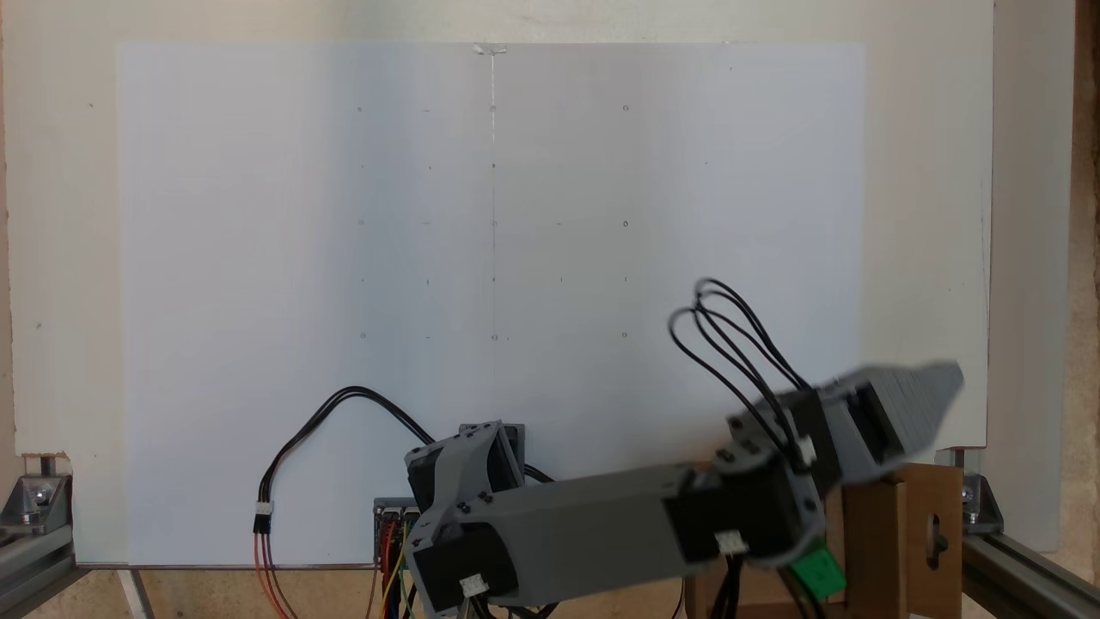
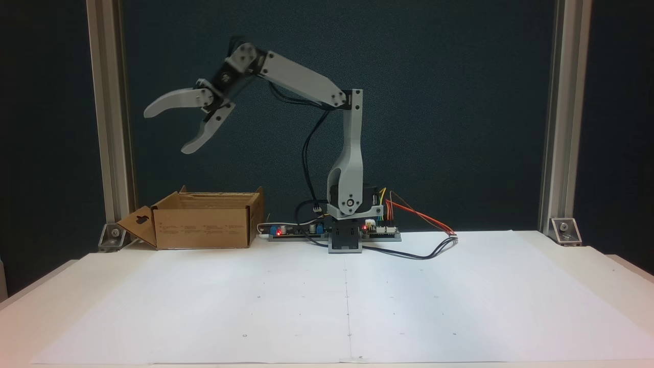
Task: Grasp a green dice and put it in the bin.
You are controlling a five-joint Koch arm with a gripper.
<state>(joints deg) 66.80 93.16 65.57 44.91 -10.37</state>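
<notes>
1. Above the cardboard box (image 2: pixel 204 220), which we take as our landmark, we find the gripper (image 2: pixel 166 130) raised high, with its two curved jaws partly open and nothing between them.

2. We locate the green dice (image 1: pixel 818 572) in a fixed view as a bright green patch at the box's (image 1: pixel 902 533) position, just below the arm's forearm (image 1: pixel 584 533) and beside the flap with the cut-out handle hole. From the front view no dice shows outside the box, so we judge that it lies inside, though the box walls hide it there and we cannot confirm that it rests on the floor of the box.

3. Handling, as a judgement: the dice appears a small, hard plastic cube, light and stiff, unlikely to break or deform. Its smooth faces and rounded corners may let it slip or twist out of a loose or skewed pinch.

4. Hold point, as a judgement: two opposite flat faces, jaws square to them and centred, avoiding corners and edges.

5. Beside the box, toward the arm's base (image 2: pixel 347 240), sits a controller board (image 2: pixel 291 231) with red lights and loose wiring. White paper (image 2: pixel 327 296) covers the table in front of the box.
</notes>
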